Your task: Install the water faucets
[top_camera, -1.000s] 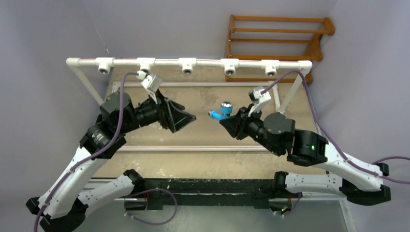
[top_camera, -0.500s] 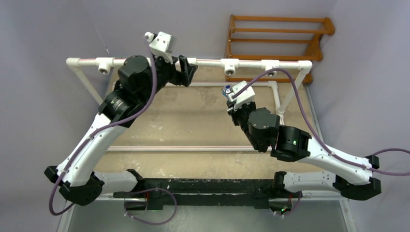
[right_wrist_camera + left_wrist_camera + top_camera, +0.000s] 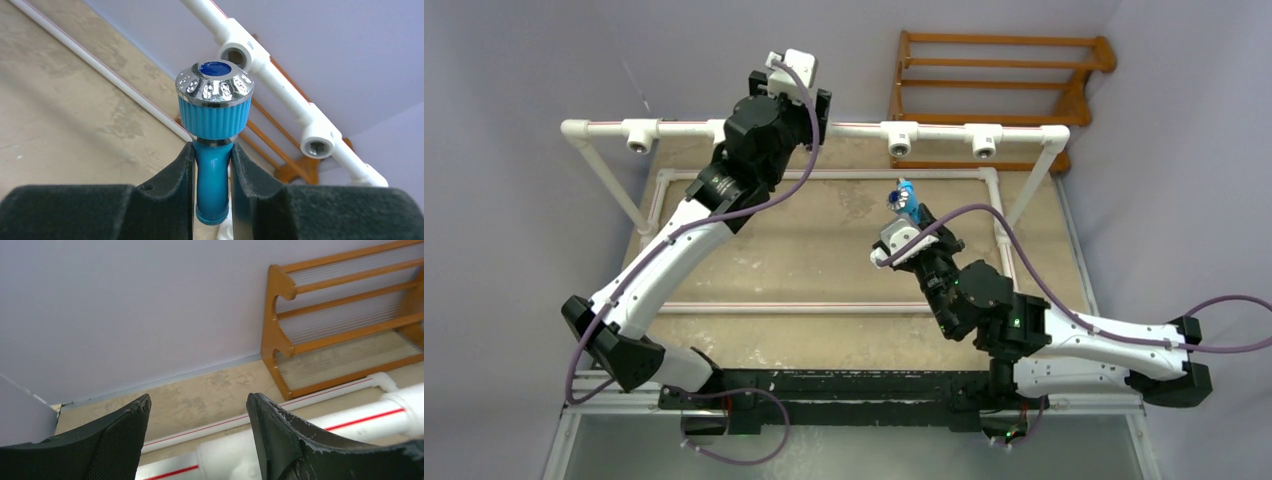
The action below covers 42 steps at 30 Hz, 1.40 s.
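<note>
The water faucet point(image 3: 906, 197) is a bright blue tap with a ribbed knob and chrome cap point(image 3: 214, 111). My right gripper point(image 3: 212, 150) is shut on its blue neck, below the knob, and holds it over the board, short of the white pipe rail point(image 3: 944, 132). Open tee sockets point(image 3: 239, 52) on the rail show beyond the knob. My left gripper point(image 3: 821, 122) is up at the rail's middle. Its jaws point(image 3: 198, 400) stand open, apart on either side of a white tee fitting point(image 3: 235, 460) that lies just beyond them.
A wooden rack point(image 3: 1004, 90) stands behind the rail at the back right. A low frame of white pipes point(image 3: 824, 308) borders the tan board point(image 3: 804, 260). Slanted legs point(image 3: 609, 180) hold up the rail at each end. Grey walls close in behind and at both sides.
My left arm has swung from the middle of the board up to the rail. My right arm has turned and carried the faucet back toward the rail.
</note>
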Motion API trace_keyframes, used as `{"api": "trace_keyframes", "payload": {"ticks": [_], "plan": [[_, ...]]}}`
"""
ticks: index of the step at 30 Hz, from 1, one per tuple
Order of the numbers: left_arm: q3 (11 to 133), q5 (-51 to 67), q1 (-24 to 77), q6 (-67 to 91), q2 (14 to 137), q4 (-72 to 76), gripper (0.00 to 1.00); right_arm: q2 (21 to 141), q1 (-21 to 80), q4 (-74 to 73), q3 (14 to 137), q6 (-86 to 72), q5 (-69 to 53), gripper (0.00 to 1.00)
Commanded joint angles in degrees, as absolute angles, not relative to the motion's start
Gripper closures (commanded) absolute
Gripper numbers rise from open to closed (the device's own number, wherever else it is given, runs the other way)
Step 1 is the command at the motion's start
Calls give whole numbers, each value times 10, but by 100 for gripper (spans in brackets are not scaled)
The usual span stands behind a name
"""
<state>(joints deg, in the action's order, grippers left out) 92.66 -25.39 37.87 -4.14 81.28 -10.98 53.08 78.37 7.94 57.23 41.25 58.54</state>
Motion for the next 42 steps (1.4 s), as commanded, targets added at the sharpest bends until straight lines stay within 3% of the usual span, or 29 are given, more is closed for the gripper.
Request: {"api": "trace_keyframes", "payload": {"ticks": [1,10,14,20,28,35,42], "plan": [[939,-267,357,-35,837,-102,31,509,786,279,538,544,647,100],[928,-225,346,43,851,-184,32,567,786,479,475,616,661,100],[936,-204,345,68,854,-222,32,602,785,688,426,729,656,100],[944,-186,345,103,863,-267,33,661,785,769,432,785,662,100],[942,-164,345,119,872,-296,34,693,785,772,454,851,700,100],[950,-151,345,123,878,-330,34,666,785,504,530,710,711,100],[955,-116,344,137,877,-355,35,679,786,432,550,691,750,100]]}}
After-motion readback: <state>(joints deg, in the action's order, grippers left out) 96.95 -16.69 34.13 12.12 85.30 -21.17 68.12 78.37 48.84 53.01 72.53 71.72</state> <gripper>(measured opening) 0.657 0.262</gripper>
